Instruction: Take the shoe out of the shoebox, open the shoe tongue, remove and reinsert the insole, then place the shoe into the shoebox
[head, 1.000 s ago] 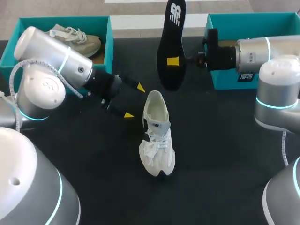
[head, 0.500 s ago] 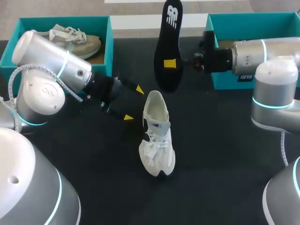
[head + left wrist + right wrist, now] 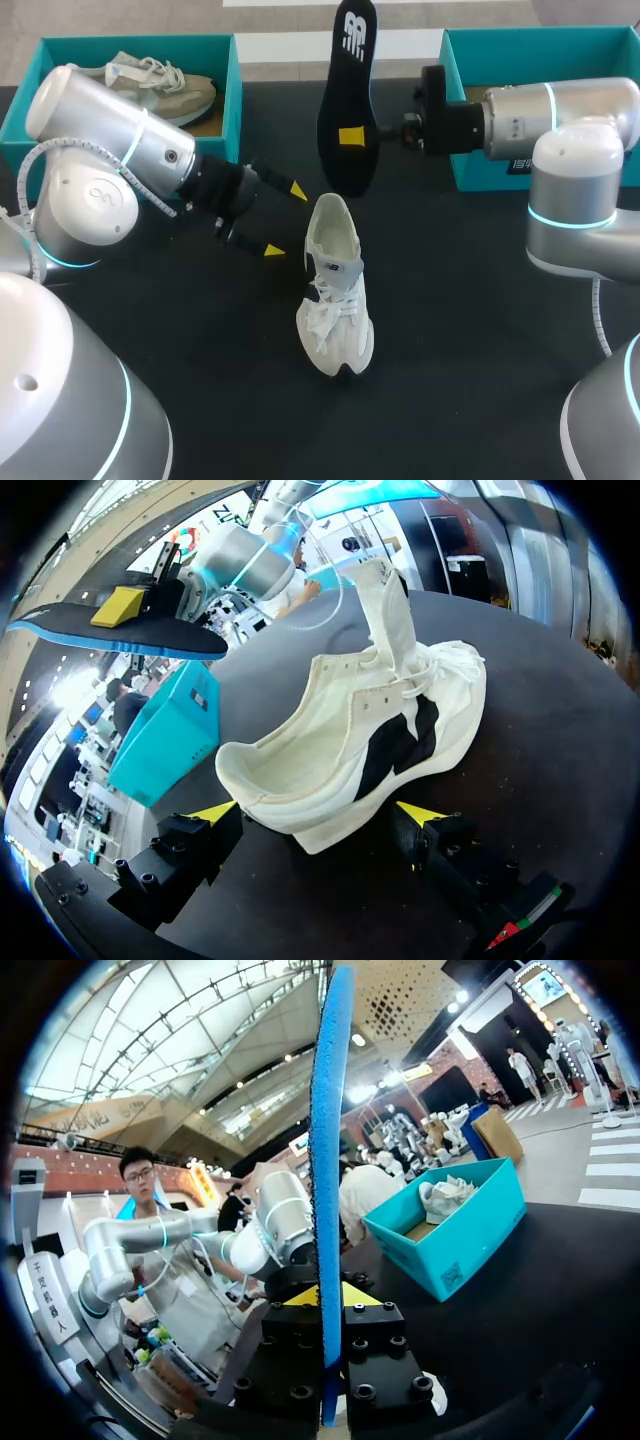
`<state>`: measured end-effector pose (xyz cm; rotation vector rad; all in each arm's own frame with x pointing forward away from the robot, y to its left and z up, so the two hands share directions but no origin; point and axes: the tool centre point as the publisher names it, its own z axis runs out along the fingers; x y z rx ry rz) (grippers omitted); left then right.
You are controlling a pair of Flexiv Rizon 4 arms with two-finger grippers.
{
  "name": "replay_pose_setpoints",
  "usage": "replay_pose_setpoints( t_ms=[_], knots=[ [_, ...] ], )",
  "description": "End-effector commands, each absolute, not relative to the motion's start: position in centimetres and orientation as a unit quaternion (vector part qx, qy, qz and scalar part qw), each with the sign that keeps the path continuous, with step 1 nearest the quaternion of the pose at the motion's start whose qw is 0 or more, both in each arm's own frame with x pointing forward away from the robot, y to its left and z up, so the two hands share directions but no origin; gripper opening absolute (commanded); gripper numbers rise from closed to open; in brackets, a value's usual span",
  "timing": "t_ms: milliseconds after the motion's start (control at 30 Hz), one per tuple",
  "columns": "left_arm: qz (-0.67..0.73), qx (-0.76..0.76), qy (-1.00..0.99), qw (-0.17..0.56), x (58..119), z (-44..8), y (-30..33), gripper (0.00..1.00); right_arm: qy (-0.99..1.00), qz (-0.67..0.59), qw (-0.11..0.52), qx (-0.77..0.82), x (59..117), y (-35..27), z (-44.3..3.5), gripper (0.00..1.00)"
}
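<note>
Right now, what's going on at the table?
The right claw is shut on the black insole, holding it in the air behind the white shoe, which stands on the table with its tongue lifted. The left claw hangs open at the shoe's heel. Another shoe lies in the left teal shoebox.

Setting: robot manipulation station in an exhibition hall. Left arm (image 3: 100, 120) and right arm (image 3: 570, 110) flank black table (image 3: 470, 330); 2 teal boxes: left shoebox (image 3: 236, 95), right shoebox (image 3: 470, 170).
</note>
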<state>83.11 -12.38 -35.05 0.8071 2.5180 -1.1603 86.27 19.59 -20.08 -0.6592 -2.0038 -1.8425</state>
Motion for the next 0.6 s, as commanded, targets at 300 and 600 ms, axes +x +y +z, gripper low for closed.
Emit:
replay_pose_setpoints(
  t_ms=[300,600],
  knots=[
    [-0.397,0.277,0.866,0.127,83.0,-35.0,-12.4,1.0,-0.706,-0.643,0.179,-0.237,86.0,20.5,-23.0,0.0],
    [-0.397,0.277,0.866,0.127,83.0,-35.0,-12.4,1.0,-0.696,-0.647,0.198,-0.241,85.6,21.8,-25.0,0.0]
  ],
)
